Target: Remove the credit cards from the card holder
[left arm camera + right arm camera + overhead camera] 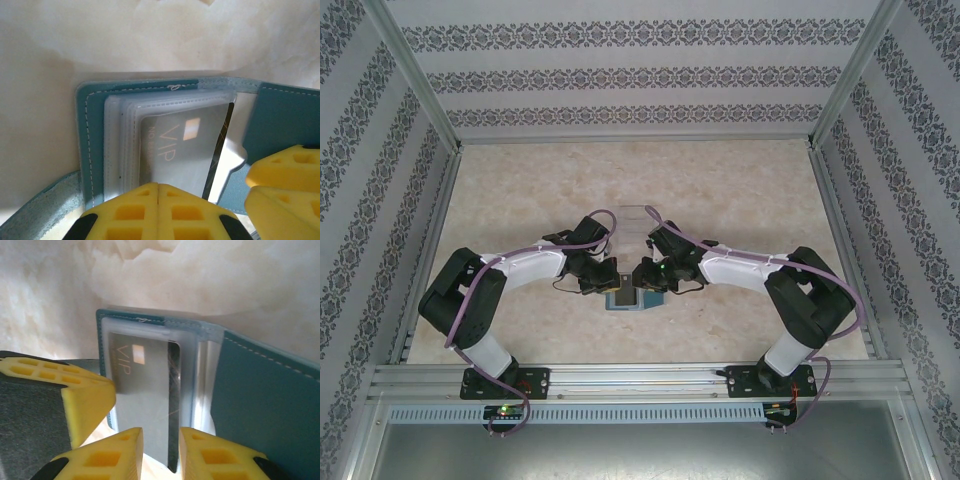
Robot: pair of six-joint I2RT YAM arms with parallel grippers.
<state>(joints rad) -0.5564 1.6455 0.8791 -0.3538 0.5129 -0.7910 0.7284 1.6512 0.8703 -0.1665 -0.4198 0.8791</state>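
Top external showed the left gripper (596, 279) and the right gripper (647, 274) meeting nose to nose at the middle of the table (760, 200). Both were over the card holder (627, 301), which lay open on the tabletop. A clear tray (633, 213) sat just beyond them.

In the left wrist view, the left gripper's 2 yellow fingers (125, 220) were closed tip to tip with nothing visible between them. They were at the near edge of the holder's stack of clear sleeves (116, 145). A grey VIP card (180, 150) showed through the front sleeve. A dark card (228, 125) appeared as a thin strip along its right side.

In the right wrist view, the right gripper's 2 fingers stood narrowly parted. The lower ends of both cards reached into the gap. Whether either finger touched a card could not be told. The holder's other teal half lay to the right of the sleeves.
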